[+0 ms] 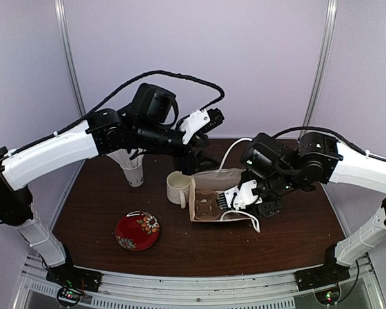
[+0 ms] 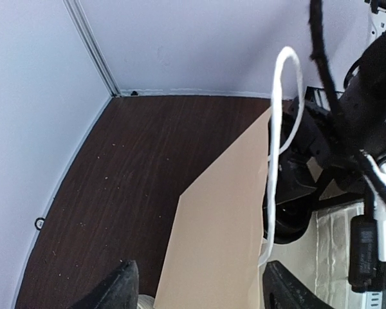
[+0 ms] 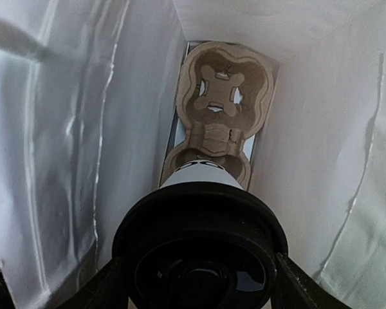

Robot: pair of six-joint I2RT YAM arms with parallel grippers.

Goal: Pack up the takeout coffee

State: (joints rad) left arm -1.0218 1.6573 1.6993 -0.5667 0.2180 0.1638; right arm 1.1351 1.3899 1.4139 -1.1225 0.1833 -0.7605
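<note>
**Coffee held inside the bag, over the carrier**

The dark wooden table [image 1: 96, 206] carries a tan paper bag [image 1: 209, 181] near its middle, mouth open upward. Both arms meet at the bag.

The left gripper [image 2: 196, 291] is at the bag's far rim. Its fingers [image 2: 119, 290] are spread wide, with the tan wall standing between them and a white rope handle [image 2: 284, 96] looping up just beside.

The right gripper [image 3: 199, 286] reaches down into the bag and pinches the takeout coffee [image 3: 199, 232] from both sides at its black lid [image 3: 180, 212]. The cup is upright between the white inner walls, at the near cell of a pulp cup carrier [image 3: 222, 96] lying on the bag's floor. Whether it is seated there cannot be told.

A white mug [image 1: 177, 188] stands just left of the bag. A red patterned plate [image 1: 137, 230] lies nearer the bases, and a paper cup of straws [image 1: 134, 170] stands farther left.
</note>
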